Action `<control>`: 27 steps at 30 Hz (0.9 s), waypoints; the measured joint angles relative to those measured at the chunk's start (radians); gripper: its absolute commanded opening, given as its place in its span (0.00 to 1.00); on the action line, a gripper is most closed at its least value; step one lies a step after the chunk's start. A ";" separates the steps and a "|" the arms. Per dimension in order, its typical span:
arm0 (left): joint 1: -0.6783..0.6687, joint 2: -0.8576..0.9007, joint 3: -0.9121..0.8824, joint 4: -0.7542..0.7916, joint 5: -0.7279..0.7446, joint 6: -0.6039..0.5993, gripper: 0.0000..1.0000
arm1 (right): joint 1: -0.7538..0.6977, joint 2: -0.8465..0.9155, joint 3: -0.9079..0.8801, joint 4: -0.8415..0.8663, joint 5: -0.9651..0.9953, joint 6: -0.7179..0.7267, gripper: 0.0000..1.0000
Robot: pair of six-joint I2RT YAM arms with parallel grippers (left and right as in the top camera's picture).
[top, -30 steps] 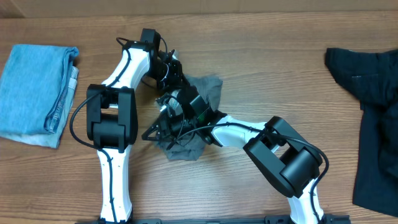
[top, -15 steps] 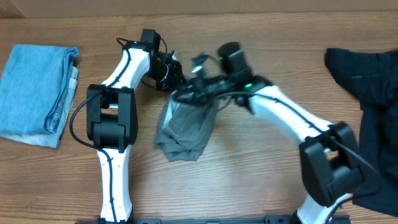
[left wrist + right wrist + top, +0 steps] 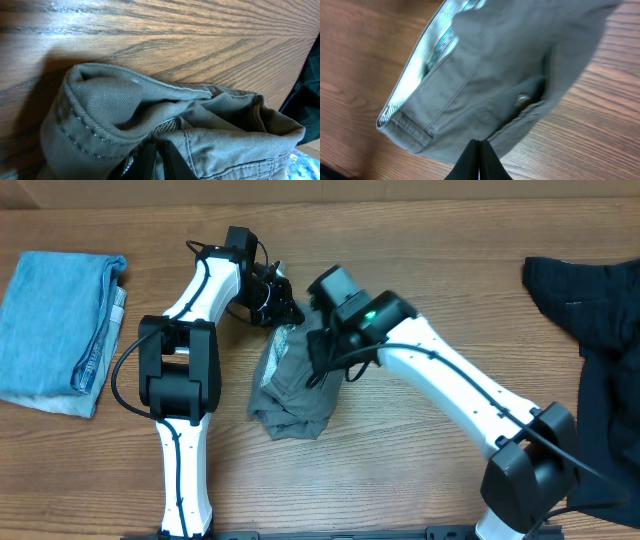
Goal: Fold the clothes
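The right arm (image 3: pixel 450 385) has swung out and now reaches over from the right. The shorts (image 3: pixel 295 395), still bunched up, lie in the middle of the table (image 3: pixel 100 480). The left gripper (image 3: pixel 156 150) still pinches their top edge. The right gripper (image 3: pixel 479 145) is squeezed closed at them. I can't tell if it holds cloth.

Wood-grain table (image 3: pixel 420 480) fills view; tan strip (image 3: pixel 400 188) along far edge.
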 measured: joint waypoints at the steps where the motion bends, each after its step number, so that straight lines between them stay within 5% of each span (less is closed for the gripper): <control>1: 0.000 0.000 0.000 0.000 0.000 0.000 0.11 | 0.020 0.004 0.000 0.003 0.008 0.000 0.04; 14: 0.000 0.000 0.000 0.001 0.000 0.000 0.11 | 0.181 0.130 -0.005 0.167 -0.042 -0.013 0.04; 27: 0.000 0.000 0.000 0.016 -0.014 0.000 0.15 | 0.189 0.274 -0.003 0.221 -0.109 0.037 0.04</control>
